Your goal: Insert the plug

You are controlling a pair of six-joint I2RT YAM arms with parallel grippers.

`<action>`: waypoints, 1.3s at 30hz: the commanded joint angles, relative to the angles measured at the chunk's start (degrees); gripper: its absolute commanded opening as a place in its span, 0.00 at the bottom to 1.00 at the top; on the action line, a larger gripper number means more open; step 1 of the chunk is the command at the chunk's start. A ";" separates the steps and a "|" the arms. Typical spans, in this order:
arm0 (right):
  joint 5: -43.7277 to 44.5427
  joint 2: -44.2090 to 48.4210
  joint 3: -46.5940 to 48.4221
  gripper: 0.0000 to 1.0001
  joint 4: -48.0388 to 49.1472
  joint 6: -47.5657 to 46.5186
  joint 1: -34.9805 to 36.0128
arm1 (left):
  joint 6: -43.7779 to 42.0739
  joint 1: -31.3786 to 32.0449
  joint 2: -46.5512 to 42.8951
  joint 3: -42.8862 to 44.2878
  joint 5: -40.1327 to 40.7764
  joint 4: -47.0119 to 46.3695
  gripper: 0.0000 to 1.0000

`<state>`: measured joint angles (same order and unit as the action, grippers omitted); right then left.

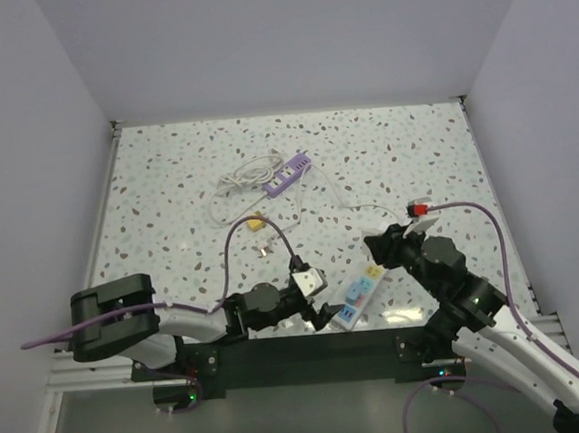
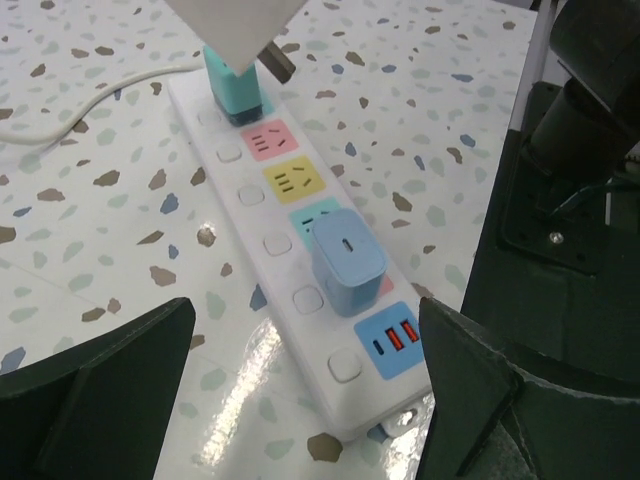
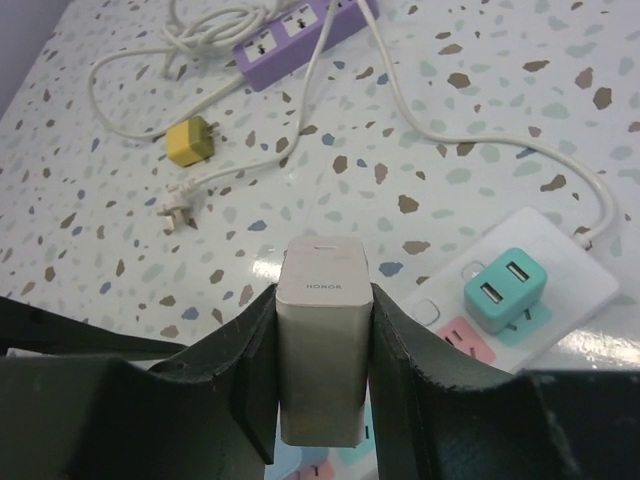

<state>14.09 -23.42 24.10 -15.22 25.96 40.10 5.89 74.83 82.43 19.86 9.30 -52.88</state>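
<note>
Two chargers sit in the white power strip [image 2: 235, 190] lying on the speckled bench [image 1: 167, 186]. A teal charger [image 3: 505, 290] with two USB ports on top is at the cord end. A blue charger [image 2: 347, 260] with one oval port is near the other end, beside a blue panel with two red USB ports. Between them lie a pink socket and a yellow socket, both bare. The right tool [image 3: 323, 310] is clamped on the sides of a pale grey charger [image 3: 322, 345], whose top face reads "HONOR". This plug hangs in the air well above the strip's cord end, higher than the teal charger. In the left wrist view one of its prongs shows, not in any socket. The left tool [image 2: 305, 385] is spread wide and holds nothing, its dark fingers [image 2: 100, 390] flanking the strip's near end. Further back on the bench lie a purple power strip [image 3: 300, 30], a yellow plug [image 3: 190, 140] and a white cable [image 3: 130, 110].
</note>
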 commanded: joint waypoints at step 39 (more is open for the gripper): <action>4.28 2.59 -1.42 0.00 2.39 -1.52 -0.02 | 4.39 6.03 21.19 23.20 23.74 15.70 0.49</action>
<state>19.49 -20.12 22.85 -18.96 25.58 40.10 10.00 80.88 102.56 41.06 28.93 -38.48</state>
